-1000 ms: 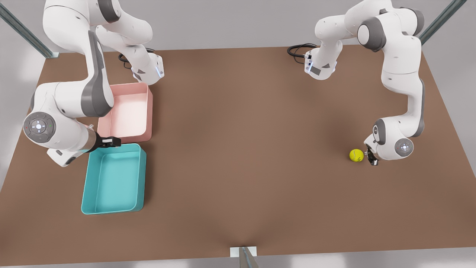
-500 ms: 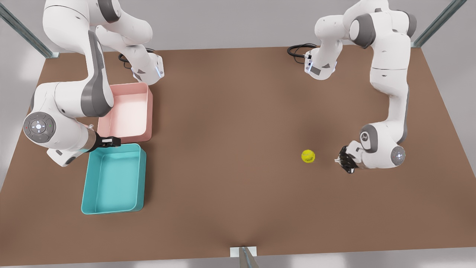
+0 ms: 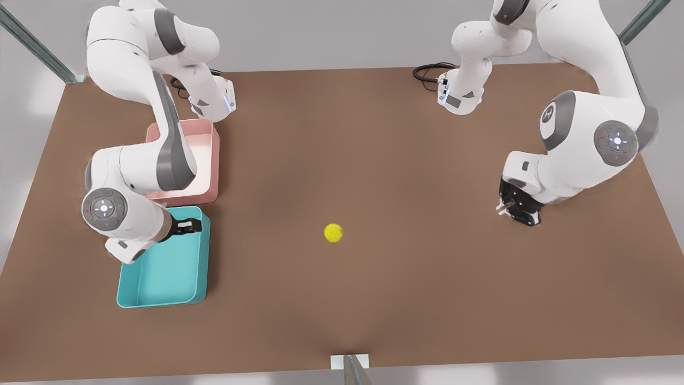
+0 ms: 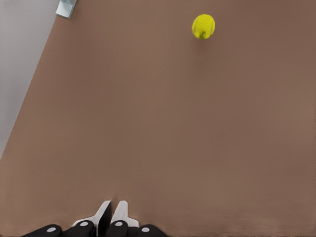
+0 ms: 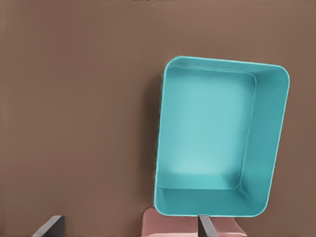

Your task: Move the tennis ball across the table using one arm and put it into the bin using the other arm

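Observation:
The yellow-green tennis ball (image 3: 333, 232) lies free on the brown table (image 3: 374, 149), near its middle; the left wrist view has the tennis ball (image 4: 203, 26) far ahead. My left gripper (image 3: 514, 209), on the arm at the front view's right, hangs well to the right of the ball, and in its own view the left gripper (image 4: 111, 215) is shut and empty. My right gripper (image 3: 187, 226), at the front view's left, hovers over the far rim of a teal bin (image 3: 205, 256). From the wrist, the right gripper (image 5: 129, 228) stands open above the teal bin (image 5: 270, 148).
A pink bin (image 3: 215, 160) sits directly behind the teal one, partly under the right arm, and the pink bin (image 5: 168, 228) edges into the right wrist view. Black cables (image 3: 427, 72) lie at the far edge. A metal bracket (image 3: 350, 362) marks the near edge.
The ball has rolled from beside the left gripper toward the front view's left, to mid-table. The left gripper swept after it, then rose and drew back. The right gripper shifted over the teal bin.

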Action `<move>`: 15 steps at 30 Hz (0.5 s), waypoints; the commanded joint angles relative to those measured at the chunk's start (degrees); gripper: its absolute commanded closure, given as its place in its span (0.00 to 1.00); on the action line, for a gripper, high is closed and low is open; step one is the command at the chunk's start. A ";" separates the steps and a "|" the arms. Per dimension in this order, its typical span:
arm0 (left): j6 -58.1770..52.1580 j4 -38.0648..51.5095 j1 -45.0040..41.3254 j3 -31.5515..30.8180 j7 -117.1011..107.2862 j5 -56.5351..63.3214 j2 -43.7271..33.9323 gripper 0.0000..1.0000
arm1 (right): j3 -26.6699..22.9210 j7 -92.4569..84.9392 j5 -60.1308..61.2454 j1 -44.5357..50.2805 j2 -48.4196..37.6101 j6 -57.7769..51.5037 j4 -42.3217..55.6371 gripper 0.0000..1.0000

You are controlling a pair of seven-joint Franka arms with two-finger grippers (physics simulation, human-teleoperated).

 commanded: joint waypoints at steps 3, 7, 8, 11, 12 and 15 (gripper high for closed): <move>-17.03 -0.86 -0.81 2.42 -87.51 -2.07 -3.94 0.00 | 0.05 19.37 0.21 7.15 4.59 11.69 0.19 0.00; -15.88 -4.12 -0.28 4.18 -84.53 -2.97 -4.83 0.00 | -0.57 32.29 1.01 13.66 9.42 20.48 0.71 0.00; -16.33 -4.38 0.43 4.01 -82.86 -5.42 -4.65 0.00 | -0.57 32.56 1.01 14.54 10.74 22.94 0.71 0.00; -14.92 -5.08 0.34 2.86 -81.27 -6.84 -4.21 0.00 | -0.39 45.39 1.01 18.32 18.12 26.46 5.81 0.00; -14.13 -6.66 0.51 2.69 -81.27 -6.92 -4.39 0.00 | 0.05 46.09 1.62 18.58 20.67 28.30 7.66 0.00; -12.55 -8.07 0.78 2.43 -81.27 -6.84 -4.30 0.00 | 0.05 45.92 5.05 18.85 23.48 34.28 7.66 0.00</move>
